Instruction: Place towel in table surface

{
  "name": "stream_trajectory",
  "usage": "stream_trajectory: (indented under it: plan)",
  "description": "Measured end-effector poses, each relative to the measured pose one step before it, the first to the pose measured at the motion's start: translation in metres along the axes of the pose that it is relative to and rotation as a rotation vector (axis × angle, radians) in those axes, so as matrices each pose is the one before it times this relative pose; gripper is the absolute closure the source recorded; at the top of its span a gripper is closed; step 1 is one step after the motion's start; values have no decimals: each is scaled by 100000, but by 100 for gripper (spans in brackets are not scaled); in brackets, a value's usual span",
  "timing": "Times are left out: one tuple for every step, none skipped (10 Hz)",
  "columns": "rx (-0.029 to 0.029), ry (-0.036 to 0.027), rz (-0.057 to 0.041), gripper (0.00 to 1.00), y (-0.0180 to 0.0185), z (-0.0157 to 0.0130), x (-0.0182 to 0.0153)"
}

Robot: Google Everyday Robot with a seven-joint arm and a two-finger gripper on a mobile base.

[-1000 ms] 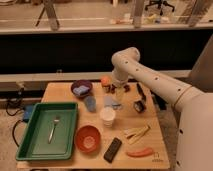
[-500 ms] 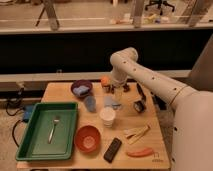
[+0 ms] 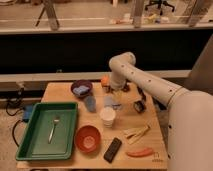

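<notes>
A pale blue towel (image 3: 110, 103) lies crumpled on the wooden table (image 3: 60, 92), near its middle, between a blue cup and the gripper. My gripper (image 3: 118, 96) points down at the towel's right edge, well above it; the white arm bends down to it from the right. The wrist hides no part of the towel.
A green tray (image 3: 35, 145) with a fork stands at the front left. Around the towel are a blue cup (image 3: 90, 104), a white cup (image 3: 107, 116), a purple bowl (image 3: 81, 89), a red bowl (image 3: 88, 138), an orange (image 3: 104, 80), a tape roll (image 3: 139, 106), a black remote (image 3: 112, 149), a banana (image 3: 136, 132) and a red pepper (image 3: 140, 152).
The arm has shifted slightly to the left. The gripper is coming down toward the towel, and the objects on the table have not moved.
</notes>
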Motion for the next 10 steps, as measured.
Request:
stream_trajectory:
  plan:
    - [-277,-183,707,20,67,651,105]
    - [-120,-102,368,20,49,385,69]
    - [-369,-209,279,20,67,637,110]
    - [-210,-164,90,20,81,521,57]
    - [-237,-145,-172,20,80,537,59]
    - [35,-320,109,20,48,295,31]
    - [-145,-591,614,20,117,357,187]
    - [-278,-331,795,20,255,644,423]
    - [-574,-235,726,20,334,809,587]
    - [-439,-228,112,20,204,541,256]
